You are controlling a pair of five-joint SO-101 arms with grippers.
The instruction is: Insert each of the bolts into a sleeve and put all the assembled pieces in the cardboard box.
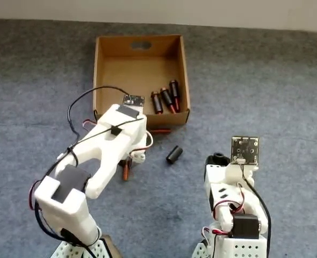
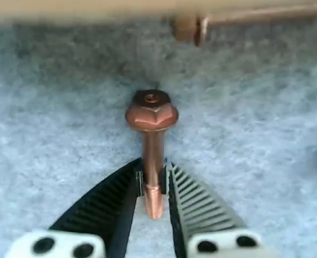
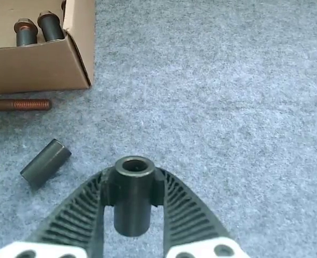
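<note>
— At the lower left of the high view, under the white arm, what is the left gripper [image 2: 153,171] doing?

— Its fingers are clamped on the shank of a copper bolt [image 2: 151,142]. The flanged hex head points away from the gripper and the bolt's tip sits between the jaws. From above, the arm hides the gripper itself; only a bit of the bolt pokes out beneath it.

— And the right gripper [image 3: 131,178]?

— It is closed around a black sleeve [image 3: 130,201], with the bore facing outward. In the high view this is at the lower centre right, and only the sleeve's dark end shows above the arm.

— What lies beyond them?

— A loose sleeve [image 1: 173,155] lies on its side on the grey carpet [image 1: 266,91], centre of the frame, between the two arms. A second bolt [image 1: 159,130] lies along the front wall of the cardboard box [image 1: 101,75]; the left arm covers part of it.

— And the box?

— It is at the upper centre and open-topped. Three assembled pieces [image 1: 165,99] lie side by side in its near right corner. In the right wrist view the frame edge cuts them off, so only two of their heads can be made out.
</note>
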